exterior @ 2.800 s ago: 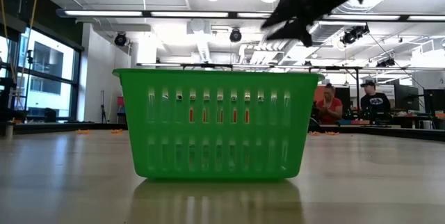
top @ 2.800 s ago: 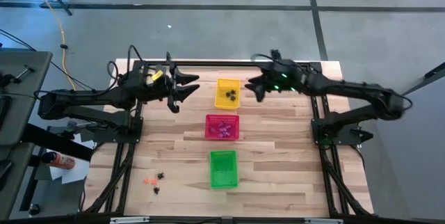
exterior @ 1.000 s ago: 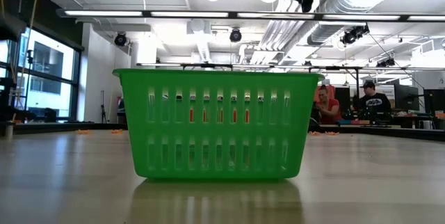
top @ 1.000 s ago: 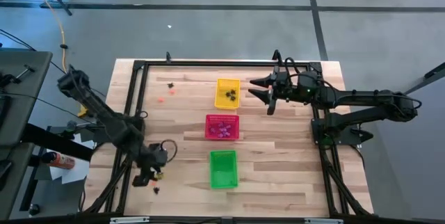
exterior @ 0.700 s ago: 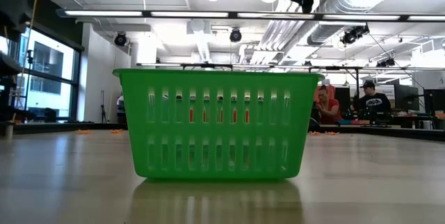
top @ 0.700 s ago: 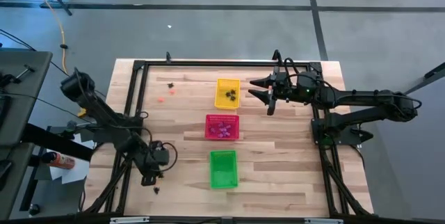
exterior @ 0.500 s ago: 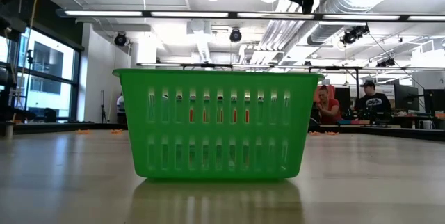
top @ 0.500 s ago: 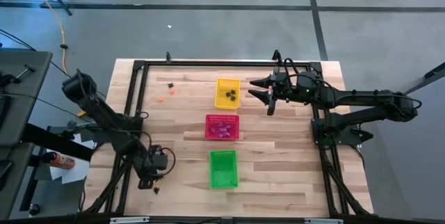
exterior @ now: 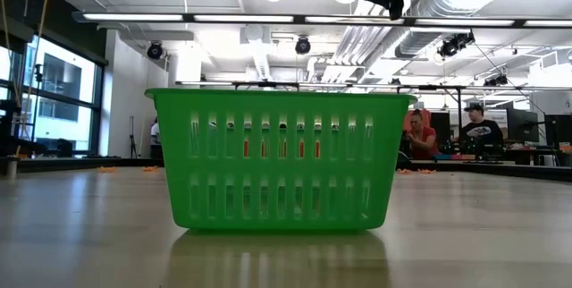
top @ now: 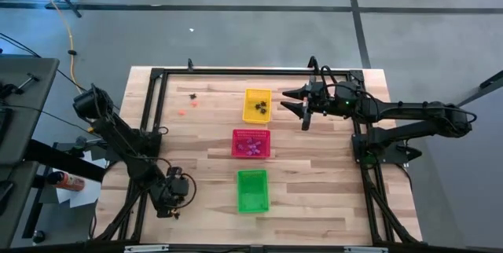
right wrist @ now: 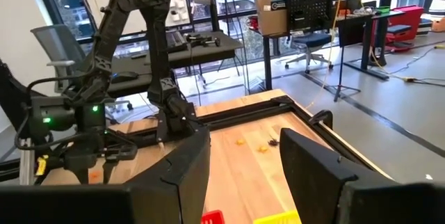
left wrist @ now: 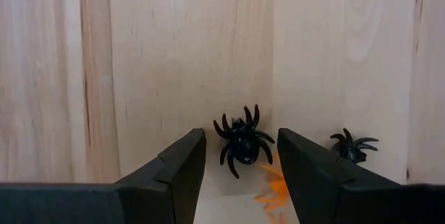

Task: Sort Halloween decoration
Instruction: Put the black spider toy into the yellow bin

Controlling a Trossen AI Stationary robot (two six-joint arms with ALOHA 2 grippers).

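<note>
A light, stiff black spider (left wrist: 241,142) is framed between the released fingers of the left hand (left wrist: 238,172), at the desk's (top: 314,198) seven o'clock; its body is judged the best hold.

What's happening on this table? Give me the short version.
The robot is sorting tiny Halloween trinkets into three baskets lined up along the middle of the table. The left gripper is down at the table's near-left area, fingers open around a black spider, with an orange trinket and a second black spider right beside it. The right gripper waits, open, next to the yellow basket, which holds black pieces. The red basket holds purple ones; the green basket looks empty.
</note>
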